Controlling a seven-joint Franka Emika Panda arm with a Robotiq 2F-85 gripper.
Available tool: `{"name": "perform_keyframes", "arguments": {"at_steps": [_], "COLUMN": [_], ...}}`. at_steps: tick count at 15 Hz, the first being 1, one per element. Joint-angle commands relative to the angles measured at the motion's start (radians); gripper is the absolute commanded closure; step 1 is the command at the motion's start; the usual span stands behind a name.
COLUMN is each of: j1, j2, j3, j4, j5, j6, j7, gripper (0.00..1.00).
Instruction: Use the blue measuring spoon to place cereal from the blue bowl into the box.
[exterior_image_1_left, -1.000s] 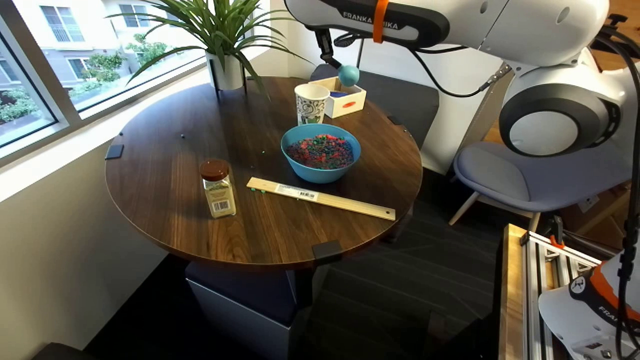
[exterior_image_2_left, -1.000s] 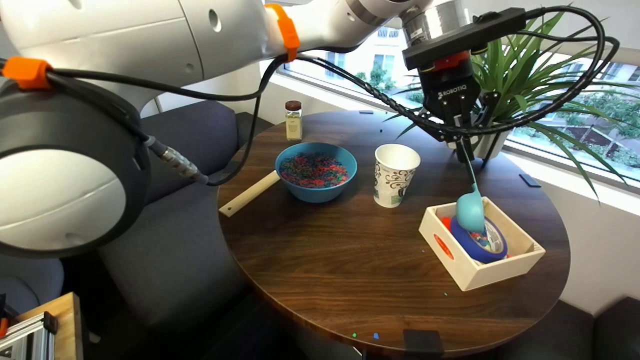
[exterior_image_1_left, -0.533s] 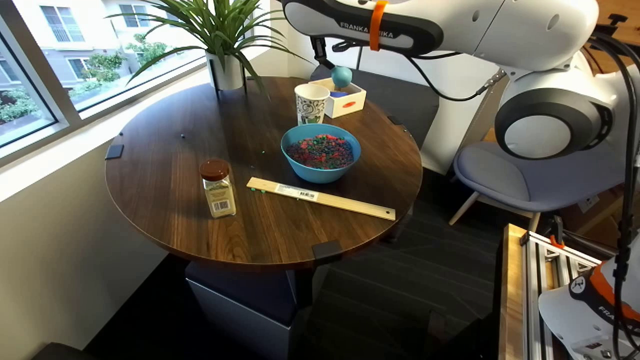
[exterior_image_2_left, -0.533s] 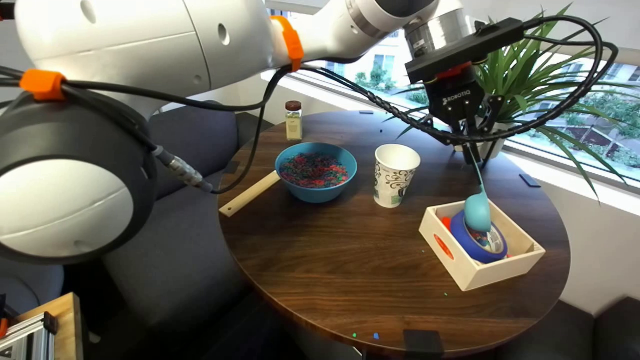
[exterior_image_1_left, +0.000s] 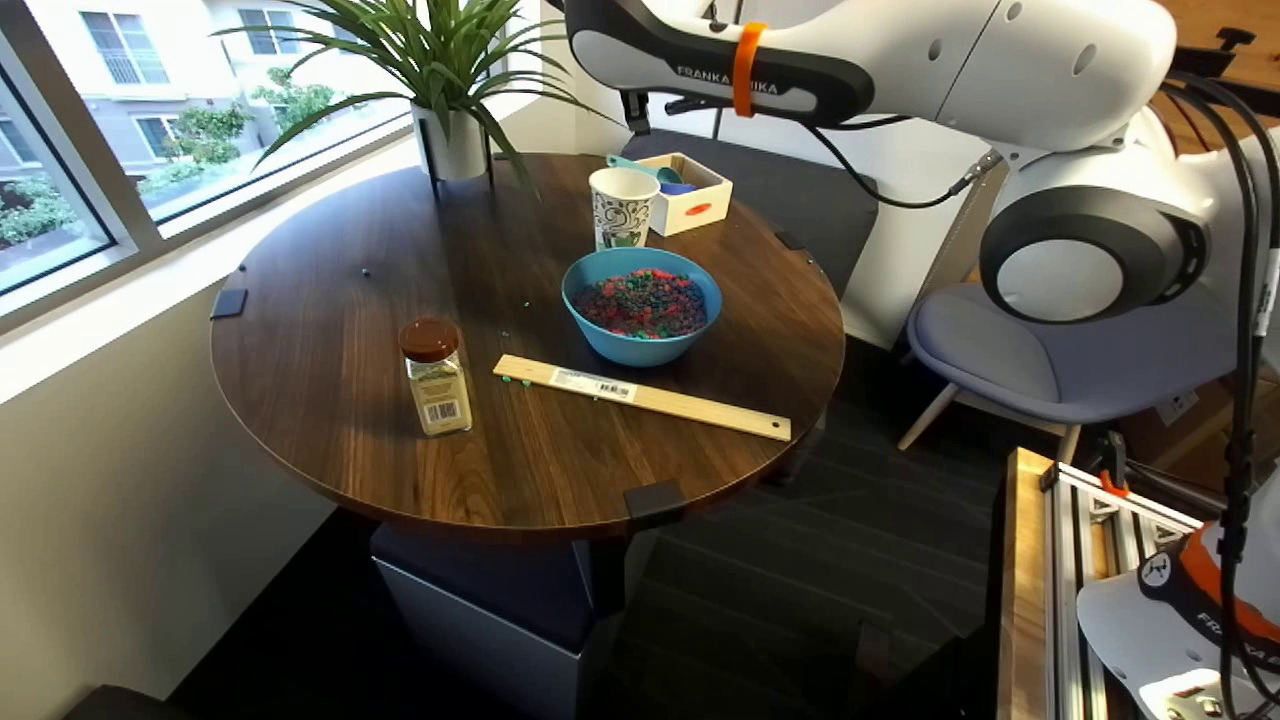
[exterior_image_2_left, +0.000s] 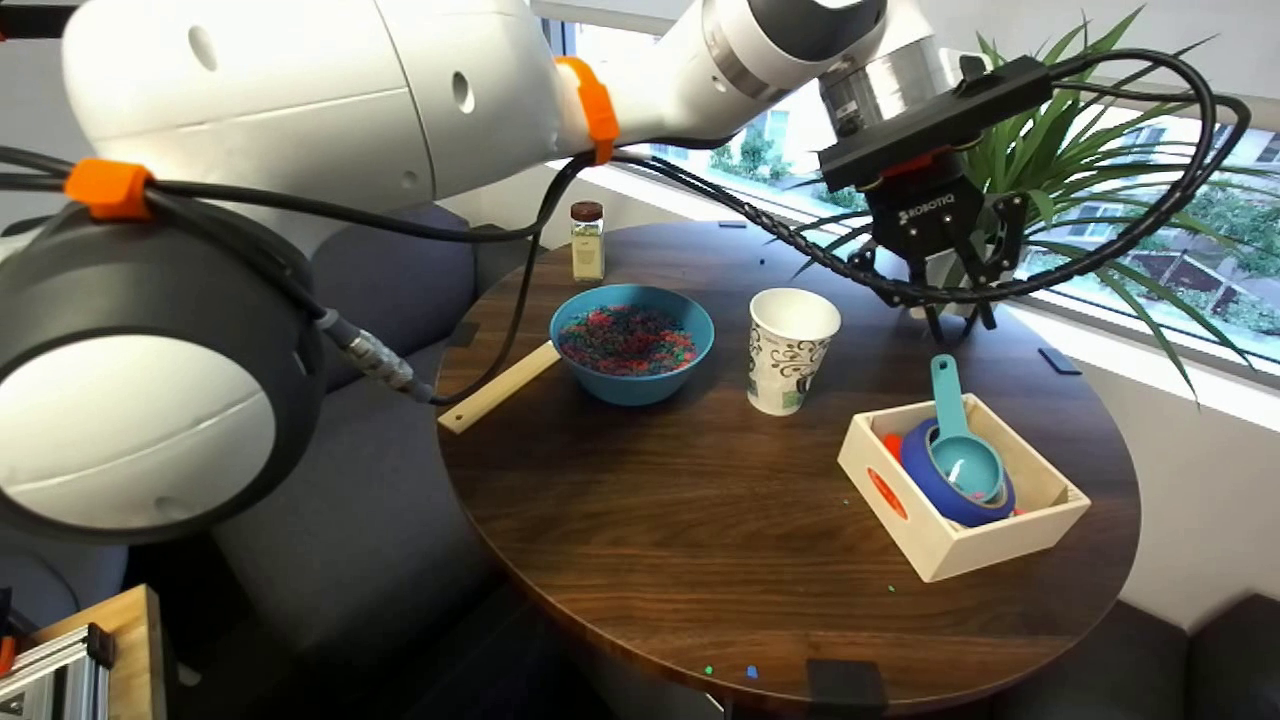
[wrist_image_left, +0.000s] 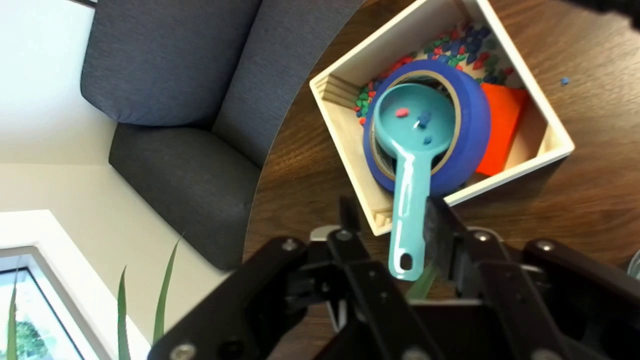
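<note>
The blue measuring spoon (exterior_image_2_left: 968, 462) lies in the box (exterior_image_2_left: 1010, 548), scoop up on a roll of blue tape, its handle sticking out over the rim. Its scoop (wrist_image_left: 417, 117) has a few pink and blue pieces inside. My gripper (exterior_image_2_left: 962, 328) is just above the handle end, jaws apart. In the wrist view the handle (wrist_image_left: 411, 210) runs between the fingers, with a gap on the left; whether it touches the right finger (wrist_image_left: 440, 235) I cannot tell. Loose cereal (wrist_image_left: 467, 45) lies on the box floor. More cereal (exterior_image_1_left: 640, 303) fills the blue bowl (exterior_image_1_left: 640, 350).
A white patterned cup (exterior_image_2_left: 790, 350) stands between bowl and box. The blue tape roll (wrist_image_left: 472, 120) and a red piece (wrist_image_left: 500, 125) are inside the box. A wooden stick (exterior_image_1_left: 690, 405), a red-lidded jar (exterior_image_1_left: 437, 385) and a potted plant (exterior_image_1_left: 455, 140) are also around.
The jaws have opened and let go of the spoon. It has gone from hanging tilted, underside showing, to lying scoop up on the tape. The arm has come down slightly.
</note>
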Motion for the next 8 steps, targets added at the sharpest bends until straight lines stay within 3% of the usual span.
{"name": "perform_keyframes", "arguments": {"at_steps": [1,5,6,7,8], "j1": [0.004,0.023,0.024,0.015,0.018], "j2": [-0.002,-0.065,-0.077,-0.061,-0.074], "j3": [-0.005,-0.016,-0.019,-0.009,-0.01], "j4": [0.005,-0.019,-0.013,-0.026,-0.025], "j5": [-0.013,-0.027,-0.033,-0.022,-0.025], "j6": [0.001,-0.011,0.001,0.012,0.012], "j7": [0.006,0.005,0.009,0.007,0.007], "gripper": [0.28,0.01,0.0,0.09,0.01]}}
